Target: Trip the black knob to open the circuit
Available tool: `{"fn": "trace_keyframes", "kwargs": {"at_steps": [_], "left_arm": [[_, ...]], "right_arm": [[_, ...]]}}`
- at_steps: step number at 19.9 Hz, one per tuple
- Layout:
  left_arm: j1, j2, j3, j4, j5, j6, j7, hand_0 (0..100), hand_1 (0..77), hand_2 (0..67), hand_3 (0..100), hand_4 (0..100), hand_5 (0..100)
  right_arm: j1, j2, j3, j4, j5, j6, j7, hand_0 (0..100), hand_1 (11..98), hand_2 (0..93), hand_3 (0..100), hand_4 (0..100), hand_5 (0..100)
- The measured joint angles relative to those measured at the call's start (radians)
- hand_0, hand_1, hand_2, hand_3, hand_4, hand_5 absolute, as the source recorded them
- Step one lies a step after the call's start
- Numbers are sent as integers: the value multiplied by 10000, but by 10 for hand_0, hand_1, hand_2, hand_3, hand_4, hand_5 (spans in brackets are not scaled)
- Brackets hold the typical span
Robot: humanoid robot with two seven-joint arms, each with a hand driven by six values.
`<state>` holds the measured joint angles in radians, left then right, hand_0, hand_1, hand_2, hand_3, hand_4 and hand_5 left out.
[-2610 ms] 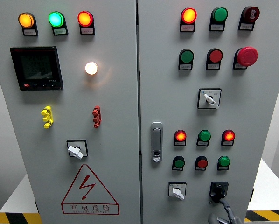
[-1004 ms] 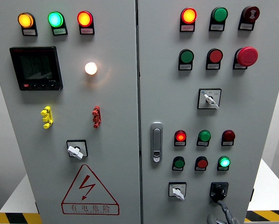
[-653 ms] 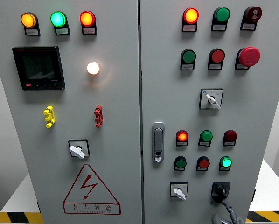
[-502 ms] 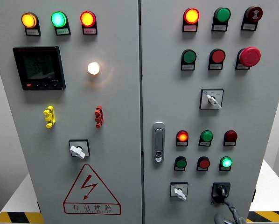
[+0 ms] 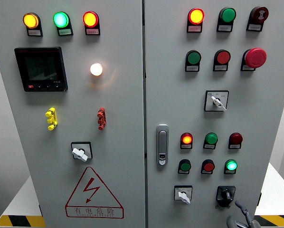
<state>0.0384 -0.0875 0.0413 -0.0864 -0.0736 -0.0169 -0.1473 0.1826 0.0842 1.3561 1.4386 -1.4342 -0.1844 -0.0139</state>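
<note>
The black knob (image 5: 225, 194) sits at the lower right of the right cabinet door, its handle pointing roughly straight up. Only a grey part of my right hand (image 5: 241, 217) shows at the bottom edge, just below and right of the knob and apart from it. In the row above, the lower-right green lamp (image 5: 231, 165) glows, the right-hand red lamp (image 5: 235, 138) is dark, and the left red lamp (image 5: 186, 139) is lit. My left arm is out of view.
A white selector switch (image 5: 182, 194) sits left of the knob, and a metal door handle (image 5: 162, 145) stands by the door seam. A red mushroom button (image 5: 255, 57) and another selector (image 5: 216, 100) are higher up. Hazard tape (image 5: 16, 221) marks the floor.
The right-hand red lamp went dark and the lower-right green lamp came on. My right hand dropped down and right, away from the black knob. The view shifted slightly.
</note>
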Motion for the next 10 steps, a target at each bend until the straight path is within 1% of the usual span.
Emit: {"fn": "trace_keyframes", "kwargs": {"at_steps": [3,5,6,7,8,9,10], "left_arm": [[0,0,1,3,0,0,0,0,39,127,213,67,17],[0,3,0,3,0,0,0,0,39,127,213,67,17],[0,8,0,3,0,0,0,0,37,127,213,67,17],[0,8,0,3,0,0,0,0,37,127,213,67,17],[-1,8,0,3,0,0,-1,0,37,127,213,67,17],[-1,8,-3,3,0,0,0,0,37,127,213,67,17],[0,8,-3,3,0,0,0,0,38,127,213,67,17]], "right_arm": [[-429,-134,10,356,-33,-4,1,802,474,70,921,968,1000],[-699,-186,11,569,-53,-2,24,800,471,70,916,959,1000],[-849,-223,12,686,-66,0,35,797,470,70,908,946,1000],[-1016,-276,14,814,-83,1,42,796,469,69,889,922,1000],[-1135,-300,15,916,-112,3,53,795,469,67,875,918,1000],[-1233,-312,15,1005,-135,3,59,795,469,67,824,850,1000],[-1307,-318,15,1065,-147,4,63,794,469,71,745,715,1000]]}}
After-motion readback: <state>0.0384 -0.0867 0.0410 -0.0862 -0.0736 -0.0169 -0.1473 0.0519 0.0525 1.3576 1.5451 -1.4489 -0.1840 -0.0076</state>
